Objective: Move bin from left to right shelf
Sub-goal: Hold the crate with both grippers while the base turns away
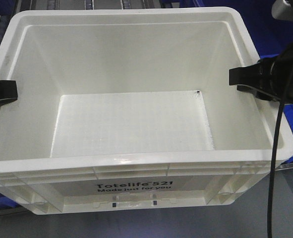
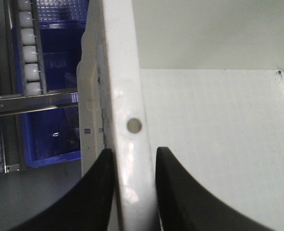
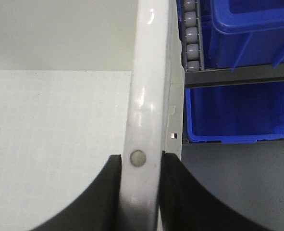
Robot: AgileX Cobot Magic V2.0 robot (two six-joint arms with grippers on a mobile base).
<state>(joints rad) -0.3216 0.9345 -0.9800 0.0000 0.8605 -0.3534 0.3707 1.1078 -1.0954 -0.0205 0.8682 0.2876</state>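
Left pincer (image 2: 132, 155), right pincer (image 3: 141, 159) each clamp the bin (image 1: 126, 59) by its rim — blue bins (image 3: 238, 110) beside.

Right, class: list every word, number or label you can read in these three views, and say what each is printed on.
"Totelife 521": black print on the front wall of the white bin.
"Made just for you": directly beneath it, on the same wall.
Both wrist views: no text to read.

Left gripper (image 2: 133, 152) and right gripper (image 3: 139, 157) each pinch a side rim of the bin (image 1: 131, 59) — arms spread apart.
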